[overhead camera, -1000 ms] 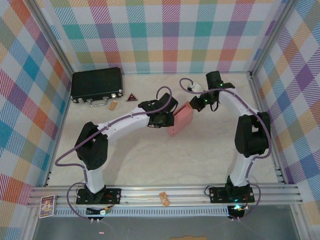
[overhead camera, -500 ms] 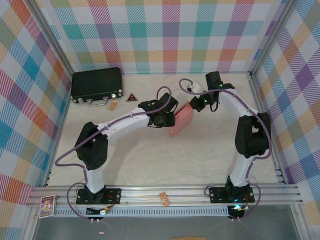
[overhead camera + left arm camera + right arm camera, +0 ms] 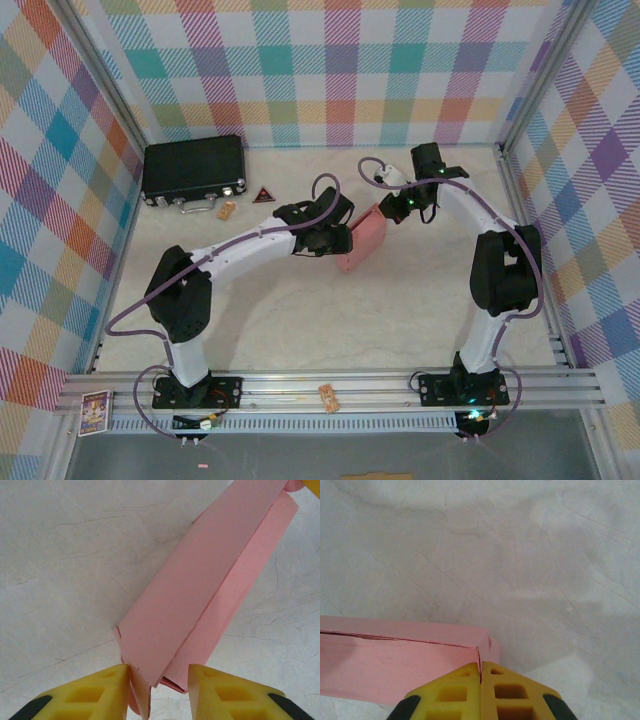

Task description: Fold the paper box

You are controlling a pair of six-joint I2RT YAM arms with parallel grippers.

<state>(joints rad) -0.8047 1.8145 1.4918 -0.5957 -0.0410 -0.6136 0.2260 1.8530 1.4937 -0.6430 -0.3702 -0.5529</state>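
We see the right gripper (image 3: 481, 669) pinching the paper box (image 3: 390, 672) by its edge. The left gripper (image 3: 159, 680) stands parted around its other end.

Robotics lab cell: plaid backdrop walls (image 3: 330, 70), aluminium frame (image 3: 330, 384).

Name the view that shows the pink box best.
Left wrist: the box is close up, with its layered panels and end flap plain. The top view shows the box small and distant; the right wrist, one side pinched in the right pincer.

Paper box (image 3: 200, 595) end, inside parted left claw (image 3: 157, 675)
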